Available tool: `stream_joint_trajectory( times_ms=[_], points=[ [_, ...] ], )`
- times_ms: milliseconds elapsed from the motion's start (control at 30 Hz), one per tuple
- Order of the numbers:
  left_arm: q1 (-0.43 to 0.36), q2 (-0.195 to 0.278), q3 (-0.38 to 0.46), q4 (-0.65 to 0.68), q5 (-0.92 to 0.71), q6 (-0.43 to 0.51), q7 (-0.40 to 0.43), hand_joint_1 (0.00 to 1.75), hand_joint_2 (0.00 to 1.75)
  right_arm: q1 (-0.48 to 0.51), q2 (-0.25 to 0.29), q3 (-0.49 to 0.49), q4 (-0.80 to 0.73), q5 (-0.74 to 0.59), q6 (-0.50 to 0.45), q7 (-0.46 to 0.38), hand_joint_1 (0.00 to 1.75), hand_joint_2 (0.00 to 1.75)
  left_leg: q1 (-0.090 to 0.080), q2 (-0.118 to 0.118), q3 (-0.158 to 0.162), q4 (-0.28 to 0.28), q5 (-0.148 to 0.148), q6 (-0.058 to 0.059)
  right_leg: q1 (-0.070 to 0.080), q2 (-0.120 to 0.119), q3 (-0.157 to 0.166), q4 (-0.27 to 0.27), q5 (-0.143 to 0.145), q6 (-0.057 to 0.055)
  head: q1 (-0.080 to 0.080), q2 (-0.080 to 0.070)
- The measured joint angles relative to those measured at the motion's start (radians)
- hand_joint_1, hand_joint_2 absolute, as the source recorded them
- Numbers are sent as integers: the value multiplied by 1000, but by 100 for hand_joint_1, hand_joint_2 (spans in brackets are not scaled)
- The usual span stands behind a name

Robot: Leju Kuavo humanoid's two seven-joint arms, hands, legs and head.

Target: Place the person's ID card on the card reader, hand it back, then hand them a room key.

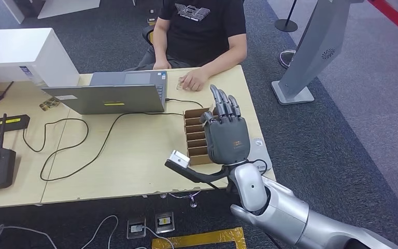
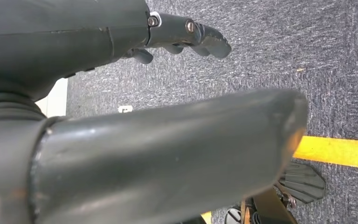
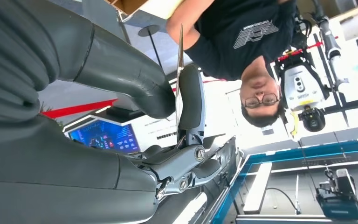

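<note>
Right hand (image 1: 227,129): raised at 4 o'clock over worktop (image 1: 134,150), thumb and finger pinching thin card (image 3: 180,70). Left hand (image 2: 186,35): fingers apart, holding nothing. Person's shirt (image 1: 203,23): white print, unreadable.

A thin pale card (image 3: 180,70), seen edge-on, stands pinched between the thumb and a finger of the raised right hand (image 1: 227,136), near the person.

right hand (image 1: 227,134) raised, pinching a card (image 3: 180,70).
</note>
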Motion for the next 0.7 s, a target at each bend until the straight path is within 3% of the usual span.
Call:
stream_joint_trajectory(
  times_ms=[267,700],
  points=[
    [-2,4,0,0,-15,-21,2,0,0,6,-10,-21,-20,-86,-16,0,175,175,0,0,0,0,0,0,0,0,0,0,0,0,0,0],
    [-30,7,0,0,-59,-48,23,0,0,-92,3,-38,85,-101,202,0,175,175,0,0,-1,0,0,0,0,0,0,0,0,0,0,0]
  ],
)
